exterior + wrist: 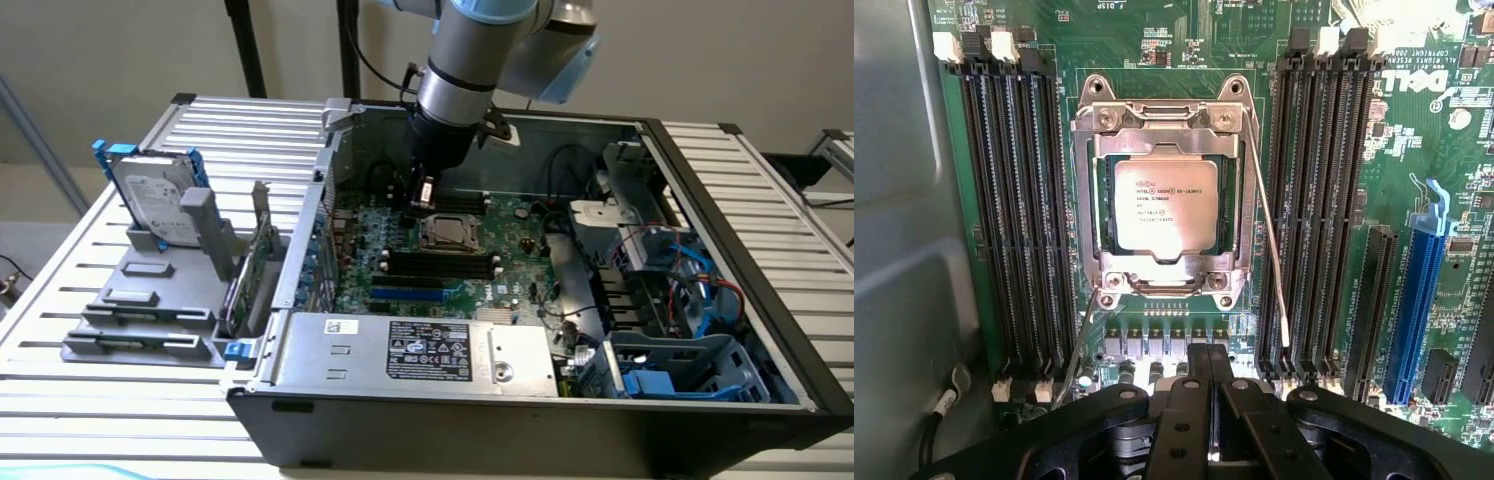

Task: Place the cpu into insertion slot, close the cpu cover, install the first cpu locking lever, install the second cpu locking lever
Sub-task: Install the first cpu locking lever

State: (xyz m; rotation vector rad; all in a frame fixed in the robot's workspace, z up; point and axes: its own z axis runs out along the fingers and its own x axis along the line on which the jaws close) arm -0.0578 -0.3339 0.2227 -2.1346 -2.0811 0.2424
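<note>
The cpu (1159, 205) lies flat in the insertion slot (1224, 215), and the cpu cover (1082, 210) is folded down over its edges, so the first two steps look done. One locking lever (1266, 230) and the other lever (1079, 350) are thin wire rods that seem to stand free of the frame; I judge both unlatched. The tool (1209, 385), fingers pressed together and empty, hovers above the motherboard (1154, 40) just beside the socket.

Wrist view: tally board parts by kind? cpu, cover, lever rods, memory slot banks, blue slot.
cpu: 1
cpu cover: 1
locking levers: 2
memory slot banks: 2
blue slot: 1
Total: 7
</note>
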